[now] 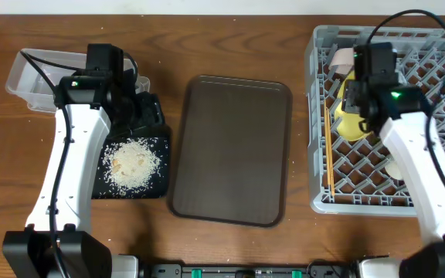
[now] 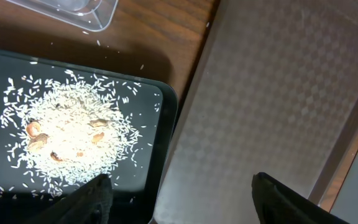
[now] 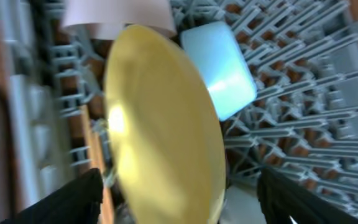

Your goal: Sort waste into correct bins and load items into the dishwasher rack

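Observation:
The grey dishwasher rack [image 1: 439, 116] fills the right side. In it a yellow-green plate [image 3: 166, 124] stands on edge, with a light blue bowl [image 3: 219, 68] behind it and a white cup [image 3: 117, 15] at the top. Wooden chopsticks [image 1: 329, 147] lie along the rack's left side. My right gripper [image 3: 185, 202] is open, one finger on each side of the plate's edge and neither touching it. My left gripper [image 2: 179, 202] is open and empty, over the seam between the black tray [image 2: 148, 186] and the brown tray. Rice crumbs [image 2: 67, 137] lie piled in the black tray.
The clear tub [image 1: 33, 73] sits at the far left, behind the black tray [image 1: 161, 189]. The large brown serving tray [image 1: 230, 150] lies mid-table, between the black tray and the rack. A few loose rice grains [image 2: 98, 43] lie on the wood beside the tub.

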Controlling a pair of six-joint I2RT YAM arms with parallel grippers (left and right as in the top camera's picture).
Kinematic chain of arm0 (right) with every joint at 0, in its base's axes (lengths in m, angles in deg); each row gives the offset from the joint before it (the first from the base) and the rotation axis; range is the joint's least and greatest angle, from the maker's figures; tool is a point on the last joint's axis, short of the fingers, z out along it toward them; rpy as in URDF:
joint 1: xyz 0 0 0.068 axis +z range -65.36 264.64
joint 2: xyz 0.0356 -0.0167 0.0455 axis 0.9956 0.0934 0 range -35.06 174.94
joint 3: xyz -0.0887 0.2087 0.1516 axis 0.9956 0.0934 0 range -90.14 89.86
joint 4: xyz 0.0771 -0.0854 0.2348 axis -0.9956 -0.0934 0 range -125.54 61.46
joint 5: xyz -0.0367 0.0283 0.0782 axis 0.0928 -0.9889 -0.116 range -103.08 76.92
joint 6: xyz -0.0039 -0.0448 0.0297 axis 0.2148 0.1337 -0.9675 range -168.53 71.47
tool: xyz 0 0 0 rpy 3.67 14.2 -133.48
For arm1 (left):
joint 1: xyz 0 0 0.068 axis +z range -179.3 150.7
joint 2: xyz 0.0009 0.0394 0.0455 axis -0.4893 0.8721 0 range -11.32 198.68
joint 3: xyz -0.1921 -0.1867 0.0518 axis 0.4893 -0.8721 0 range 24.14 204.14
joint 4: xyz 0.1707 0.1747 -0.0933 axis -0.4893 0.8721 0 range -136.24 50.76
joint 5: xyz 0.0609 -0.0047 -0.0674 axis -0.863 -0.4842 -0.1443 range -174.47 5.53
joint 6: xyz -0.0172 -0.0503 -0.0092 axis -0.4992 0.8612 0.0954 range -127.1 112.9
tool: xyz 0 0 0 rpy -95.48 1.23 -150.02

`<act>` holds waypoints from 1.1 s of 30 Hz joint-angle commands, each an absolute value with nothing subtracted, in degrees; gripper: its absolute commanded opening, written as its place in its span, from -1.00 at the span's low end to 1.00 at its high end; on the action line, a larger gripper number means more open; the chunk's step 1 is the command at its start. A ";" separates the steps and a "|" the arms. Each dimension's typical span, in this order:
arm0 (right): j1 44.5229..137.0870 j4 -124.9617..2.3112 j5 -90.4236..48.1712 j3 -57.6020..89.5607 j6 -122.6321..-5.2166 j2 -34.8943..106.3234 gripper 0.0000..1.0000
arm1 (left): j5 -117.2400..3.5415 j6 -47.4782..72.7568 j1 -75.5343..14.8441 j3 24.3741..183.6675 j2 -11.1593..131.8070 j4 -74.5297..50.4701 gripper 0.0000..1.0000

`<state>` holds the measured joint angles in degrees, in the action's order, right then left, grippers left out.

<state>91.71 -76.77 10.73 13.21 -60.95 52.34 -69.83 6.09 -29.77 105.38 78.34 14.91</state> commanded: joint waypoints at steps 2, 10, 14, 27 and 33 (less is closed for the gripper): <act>88.39 -79.50 -1.55 13.48 -62.20 48.01 0.83 | -70.23 5.57 -29.59 105.35 78.04 15.00 0.58; 83.65 -86.30 -20.11 13.48 -59.57 47.66 0.99 | -70.51 -0.55 -29.57 105.35 78.06 17.03 0.75; 83.12 -89.20 -22.45 13.48 -58.24 47.66 0.98 | -75.45 -0.92 -29.57 105.31 78.28 21.92 0.78; 86.47 -91.02 -23.28 21.52 -57.50 38.26 0.99 | -76.76 -2.58 -29.57 90.99 73.19 22.62 0.79; 90.49 -85.44 -23.19 33.56 -57.72 22.31 0.98 | -73.37 -4.53 -29.59 80.57 58.02 14.69 0.79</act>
